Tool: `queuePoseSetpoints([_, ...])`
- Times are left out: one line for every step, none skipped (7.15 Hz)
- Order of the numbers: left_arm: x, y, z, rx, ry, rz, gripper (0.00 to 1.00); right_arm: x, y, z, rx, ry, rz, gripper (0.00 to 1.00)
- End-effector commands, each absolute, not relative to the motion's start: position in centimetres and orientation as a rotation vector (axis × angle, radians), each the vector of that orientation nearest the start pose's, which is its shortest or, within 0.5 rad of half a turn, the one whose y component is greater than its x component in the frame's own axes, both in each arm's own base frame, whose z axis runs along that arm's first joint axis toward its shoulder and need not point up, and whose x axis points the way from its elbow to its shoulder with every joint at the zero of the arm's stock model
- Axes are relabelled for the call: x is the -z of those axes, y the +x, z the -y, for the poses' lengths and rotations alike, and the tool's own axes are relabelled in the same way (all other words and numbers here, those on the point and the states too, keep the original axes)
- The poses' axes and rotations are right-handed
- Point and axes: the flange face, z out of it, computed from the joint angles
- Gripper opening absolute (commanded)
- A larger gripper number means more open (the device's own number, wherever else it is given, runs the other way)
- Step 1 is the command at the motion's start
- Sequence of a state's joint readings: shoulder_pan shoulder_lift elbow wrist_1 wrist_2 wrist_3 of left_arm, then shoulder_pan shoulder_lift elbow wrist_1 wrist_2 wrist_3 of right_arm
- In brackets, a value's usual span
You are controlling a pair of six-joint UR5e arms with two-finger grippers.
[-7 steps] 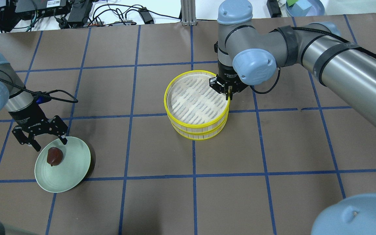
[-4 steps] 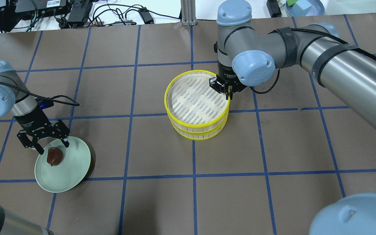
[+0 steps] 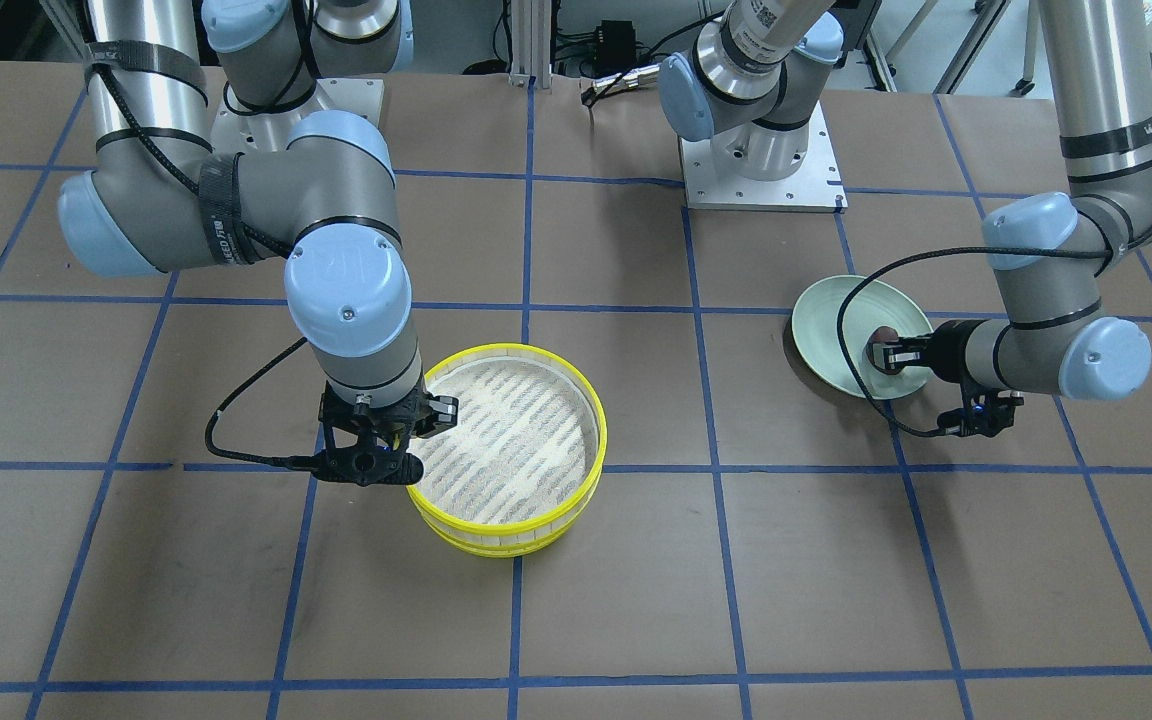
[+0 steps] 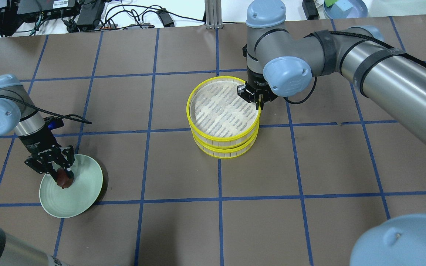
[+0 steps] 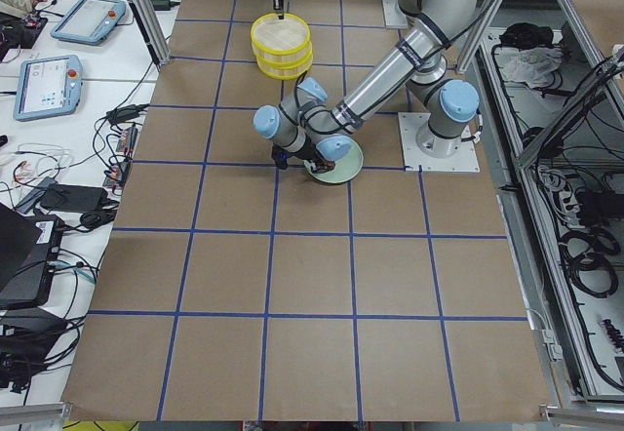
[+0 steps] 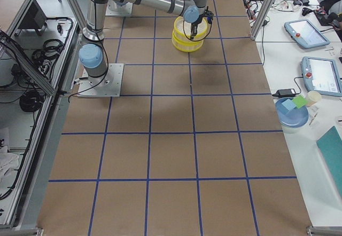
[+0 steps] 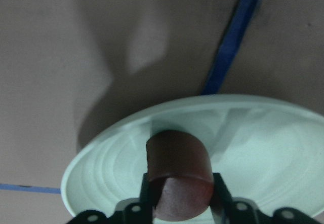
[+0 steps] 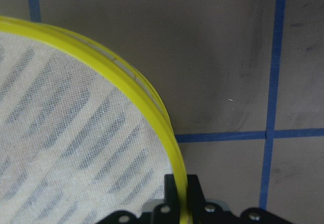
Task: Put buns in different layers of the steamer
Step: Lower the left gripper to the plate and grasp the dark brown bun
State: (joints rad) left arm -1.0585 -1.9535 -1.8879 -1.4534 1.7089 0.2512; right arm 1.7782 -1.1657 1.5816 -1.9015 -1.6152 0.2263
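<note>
On the pale green plate (image 4: 83,192), the left gripper (image 4: 63,174) is closing its jaws around the reddish-brown bun (image 7: 177,176), low over the plate's left part. Farther on, mid-table, the upper steamer layer (image 4: 224,137) sits stacked on the lower steamer layer (image 4: 224,153), its striped mesh showing. The right gripper (image 4: 259,103) has its jaws nipped onto the upper rim at the far right. The table (image 4: 309,166) is covered in brown paper with a blue tape grid, and cables (image 4: 124,14) lie past its far edge.

Smooth matt bun (image 7: 177,168), glossy plate (image 7: 263,143), steamer layers (image 4: 223,147) w/ plastic rims, mesh bases, matt paper table (image 4: 309,166)
</note>
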Motion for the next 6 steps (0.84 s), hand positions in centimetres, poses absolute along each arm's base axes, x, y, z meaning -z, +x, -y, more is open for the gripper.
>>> queuePoseSetpoints([-17.8, 13.3, 48.3, -0.965, -0.334, -3.083, 0.0, -28.6, 25.3, 57.6, -0.131, 0.021, -3.202, 0.02])
queuePoseSetpoints([-19.2, 13.4, 48.9, -0.938, -0.323, -3.086, 0.0, -28.7, 25.3, 57.6, -0.131, 0.024, -3.204, 0.02])
queuePoseSetpoints([-21.2, 13.0, 49.9, -0.949, -0.325, -3.078, 0.0, -28.6, 25.2, 57.6, -0.133, 0.021, -3.205, 0.01])
queuePoseSetpoints([-23.2, 11.4, 50.9, -0.921, -0.278, -3.076, 0.0, -28.8, 25.2, 57.5, -0.131, 0.024, -3.204, 0.01])
queuePoseSetpoints([-24.8, 8.5, 51.7, -0.862, -0.251, -3.087, 0.0, -28.8, 25.2, 57.5, -0.131, 0.024, -3.204, 0.01])
queuePoseSetpoints([-26.4, 5.5, 52.0, -0.803, -0.28, -3.089, 0.0, -28.6, 25.2, 57.5, -0.141, 0.026, -3.203, 0.01])
